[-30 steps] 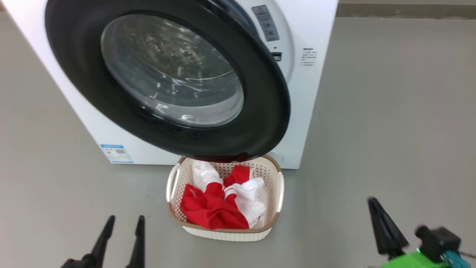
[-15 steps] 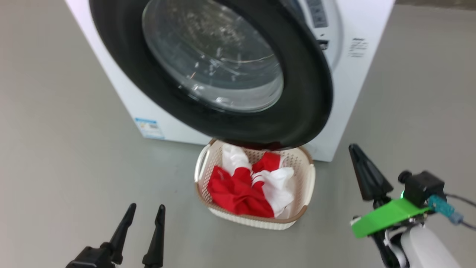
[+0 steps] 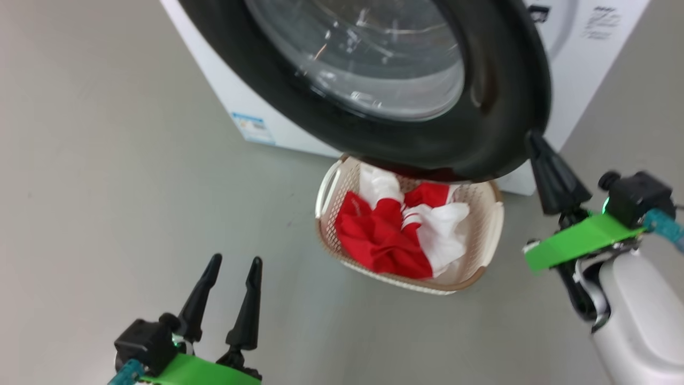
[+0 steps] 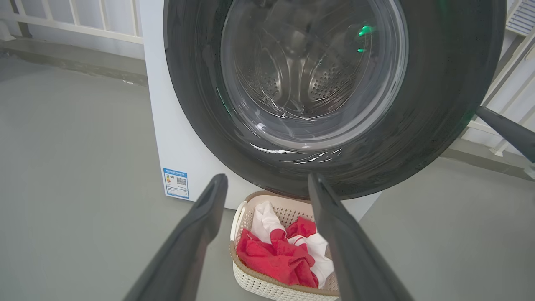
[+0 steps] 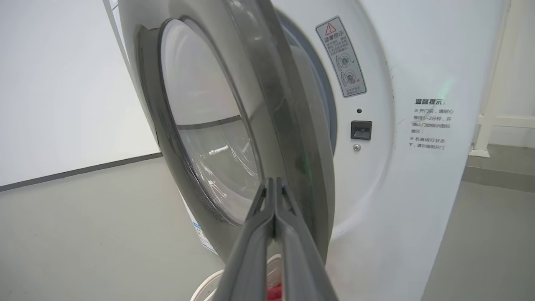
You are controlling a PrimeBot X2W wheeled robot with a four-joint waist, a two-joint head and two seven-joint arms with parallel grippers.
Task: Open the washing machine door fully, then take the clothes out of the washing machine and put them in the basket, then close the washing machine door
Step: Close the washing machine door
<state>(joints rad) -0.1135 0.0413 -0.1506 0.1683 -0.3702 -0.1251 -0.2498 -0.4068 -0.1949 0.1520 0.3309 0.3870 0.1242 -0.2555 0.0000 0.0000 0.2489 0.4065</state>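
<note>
While the one washing machine door (image 3: 368, 69) stands out from the front of the single washing machine (image 3: 588, 64), its black rim hangs over the far end of the one basket (image 3: 494, 214), which sits on the grey floor (image 3: 107, 160) just before the machine. All the clothes (image 3: 390, 235) lie in that basket as one crumpled heap of red and white. How many garments make it up cannot be told. Two side handles show on the basket, one at each short side. Two grippers are in the head view. The left gripper (image 3: 235, 260) hovers high over bare floor, well apart from the basket, its two fingers spread wide and holding nothing. The right gripper (image 3: 534, 140) has its two fingers pressed together into a single point, also holding nothing. That point sits right at the lower right edge of the door's rim, though whether it touches cannot be told. One blue label sticker (image 3: 251, 126) is on the machine's lower front. Through the glass, the left wrist view shows the perforated drum (image 4: 301, 75). On the machine's front, the right wrist view shows one warning sticker (image 5: 340, 56) above one dark latch socket (image 5: 361, 129).
</note>
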